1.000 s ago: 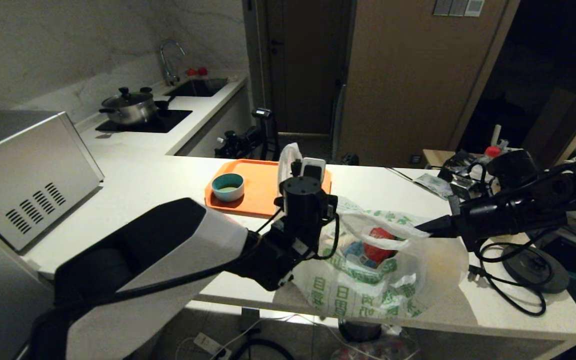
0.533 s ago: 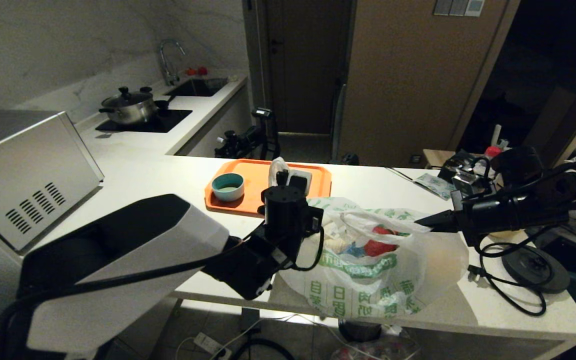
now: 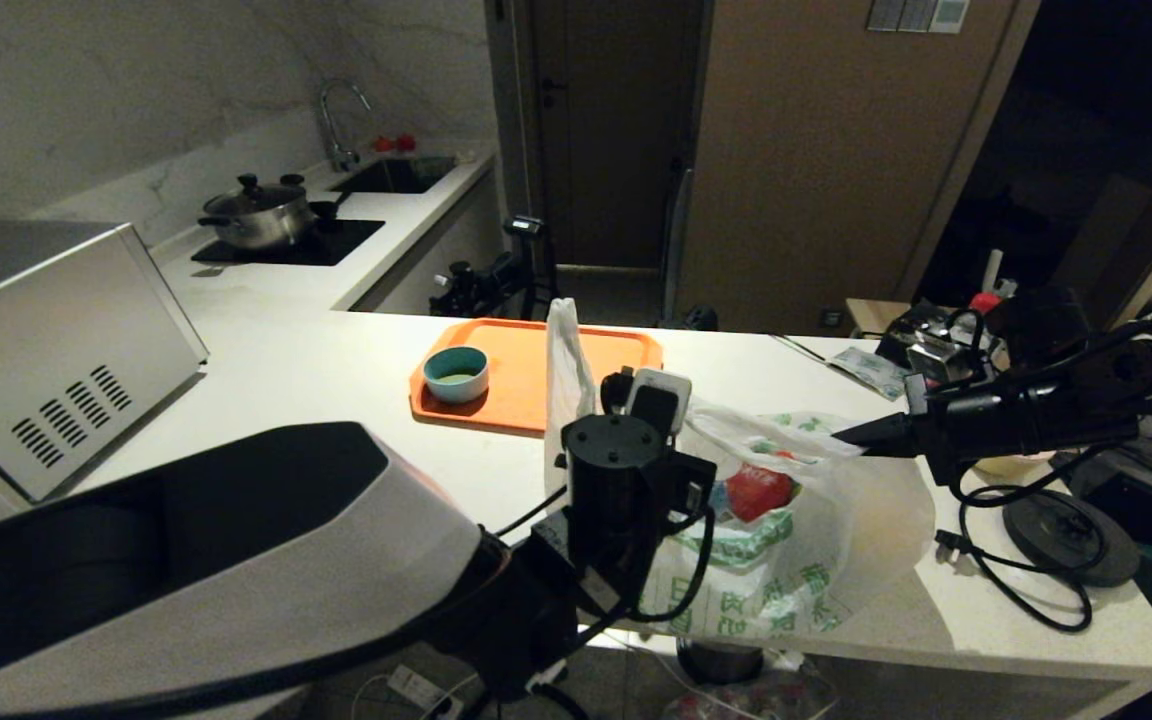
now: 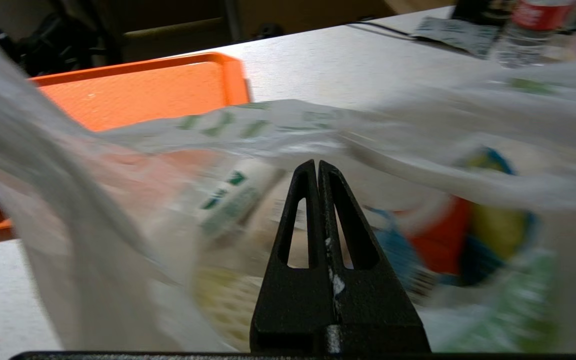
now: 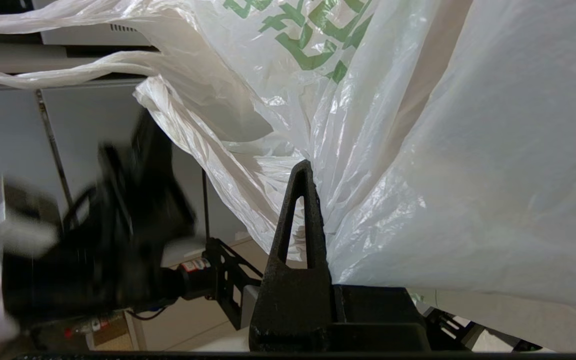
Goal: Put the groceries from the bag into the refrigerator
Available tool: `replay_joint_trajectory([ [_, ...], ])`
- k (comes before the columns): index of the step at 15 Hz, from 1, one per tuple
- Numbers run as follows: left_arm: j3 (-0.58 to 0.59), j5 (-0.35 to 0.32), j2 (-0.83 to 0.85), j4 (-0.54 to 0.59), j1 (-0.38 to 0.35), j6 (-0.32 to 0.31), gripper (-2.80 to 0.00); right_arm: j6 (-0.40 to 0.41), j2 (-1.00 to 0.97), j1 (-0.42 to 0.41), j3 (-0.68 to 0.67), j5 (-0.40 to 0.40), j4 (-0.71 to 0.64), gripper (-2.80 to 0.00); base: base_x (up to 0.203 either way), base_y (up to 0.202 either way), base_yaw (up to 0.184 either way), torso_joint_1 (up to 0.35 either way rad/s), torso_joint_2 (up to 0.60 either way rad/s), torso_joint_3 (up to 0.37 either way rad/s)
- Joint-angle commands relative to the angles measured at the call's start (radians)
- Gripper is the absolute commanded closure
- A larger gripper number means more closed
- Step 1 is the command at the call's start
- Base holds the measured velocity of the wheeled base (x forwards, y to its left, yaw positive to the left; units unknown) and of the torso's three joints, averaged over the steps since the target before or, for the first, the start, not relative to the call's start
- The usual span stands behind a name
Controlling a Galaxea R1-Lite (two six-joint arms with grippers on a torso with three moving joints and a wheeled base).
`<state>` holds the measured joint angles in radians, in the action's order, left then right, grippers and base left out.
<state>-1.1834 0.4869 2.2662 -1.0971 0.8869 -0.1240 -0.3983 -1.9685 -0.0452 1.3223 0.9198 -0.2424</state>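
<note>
Early stage, w/ nothing unpacked yet: bag (image 3: 766,540) on tabletop (image 3: 336,400) edge, groceries (image 3: 758,492) inside, fridge not in view. Right tool (image 3: 848,437) clamped on bag rim; left tool (image 4: 318,167) closed, empty, at bag mouth.

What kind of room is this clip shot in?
Most likely a home kitchen: a lidded pot sits on a cooktop by a sink with a tap, and a white counter carries an orange tray and a shopping bag.
</note>
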Motion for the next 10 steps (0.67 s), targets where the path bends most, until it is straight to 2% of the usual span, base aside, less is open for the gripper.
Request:
replay_joint_trajectory([
  [1,-0.001,0.021,0.003,-0.006,0.052,0.0,0.0,-0.002,-0.003,-0.001,0.003,0.005,-0.001,0.0,0.0,0.0,0.0,0.0,0.0,0.0],
  [6,-0.011,0.035,0.034,-0.006,0.067,0.0,0.0,-0.008,0.005,-0.001,0.001,0.005,-0.001,0.0,0.0,0.0,0.0,0.0,0.0,0.0],
  [10,-0.103,0.059,0.086,0.009,0.074,-0.002,0.0,-0.014,0.022,-0.001,0.001,0.005,-0.002,0.0,0.0,0.0,0.0,0.0,0.0,0.0],
])
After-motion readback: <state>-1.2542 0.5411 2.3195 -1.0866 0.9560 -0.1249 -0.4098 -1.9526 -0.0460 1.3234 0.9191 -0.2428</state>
